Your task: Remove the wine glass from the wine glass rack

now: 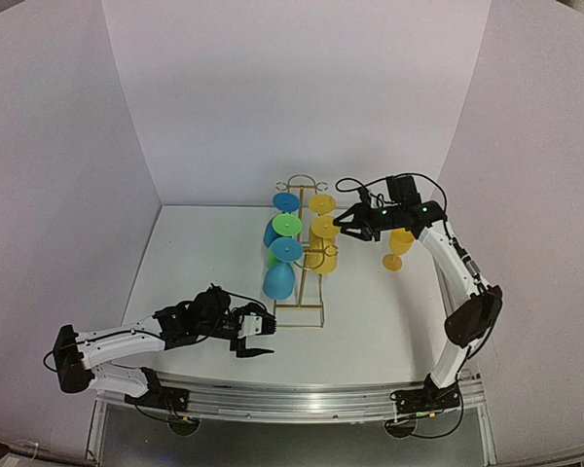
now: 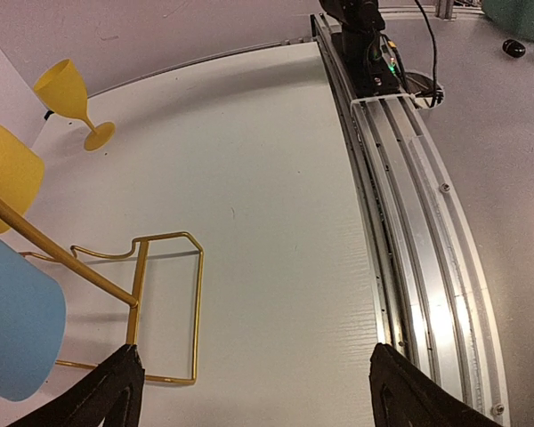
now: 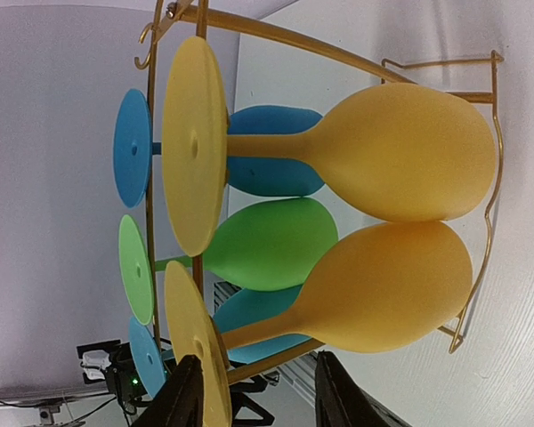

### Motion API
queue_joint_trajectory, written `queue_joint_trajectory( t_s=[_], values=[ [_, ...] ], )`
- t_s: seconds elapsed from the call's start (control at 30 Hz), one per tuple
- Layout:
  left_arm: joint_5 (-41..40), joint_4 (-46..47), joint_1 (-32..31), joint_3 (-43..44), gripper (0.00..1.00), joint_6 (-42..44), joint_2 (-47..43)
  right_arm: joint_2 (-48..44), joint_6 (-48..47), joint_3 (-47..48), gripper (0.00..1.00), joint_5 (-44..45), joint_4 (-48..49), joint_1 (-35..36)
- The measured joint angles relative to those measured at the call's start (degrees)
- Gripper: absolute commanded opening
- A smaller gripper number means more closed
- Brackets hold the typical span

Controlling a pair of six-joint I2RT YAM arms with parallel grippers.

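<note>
The gold wire wine glass rack (image 1: 301, 290) stands mid-table with blue, green and yellow wine glasses hanging bowl-down on its sides. My right gripper (image 1: 343, 226) reaches in from the right at a yellow wine glass (image 1: 323, 231). In the right wrist view that glass (image 3: 392, 289) lies across the frame, and its stem (image 3: 267, 327) is just beyond the fingertips of the open right gripper (image 3: 258, 396). The left finger sits by the glass's foot. My left gripper (image 1: 261, 342) hovers open near the rack's front foot (image 2: 198, 294), holding nothing.
One yellow glass (image 1: 399, 245) stands upright on the table right of the rack, also seen in the left wrist view (image 2: 69, 93). A blue bowl (image 2: 13, 320) hangs close to the left gripper. The aluminium rail (image 2: 409, 231) runs along the table's near edge.
</note>
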Motion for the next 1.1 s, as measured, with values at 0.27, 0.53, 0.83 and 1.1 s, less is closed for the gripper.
queue_joint_trajectory(
  t_s=[0.27, 0.53, 0.83, 1.1],
  values=[
    [0.0, 0.0, 0.0, 0.0, 0.87, 0.07, 0.0, 0.33, 0.64, -0.02, 0.22, -1.11, 0.13, 0.02],
    [-0.02, 0.0, 0.0, 0.0, 0.87, 0.09, 0.0, 0.31, 0.79, -0.24, 0.16, -1.32, 1.29, 0.1],
    [-0.01, 0.09, 0.0, -0.62, 0.87, 0.16, -0.21, 0.15, 0.96, -0.42, 0.16, -1.16, 1.64, 0.11],
    [-0.02, 0.07, 0.0, -0.83, 0.87, 0.22, -0.58, -0.43, 1.29, -1.19, 0.17, -1.15, 1.7, -0.07]
  ],
)
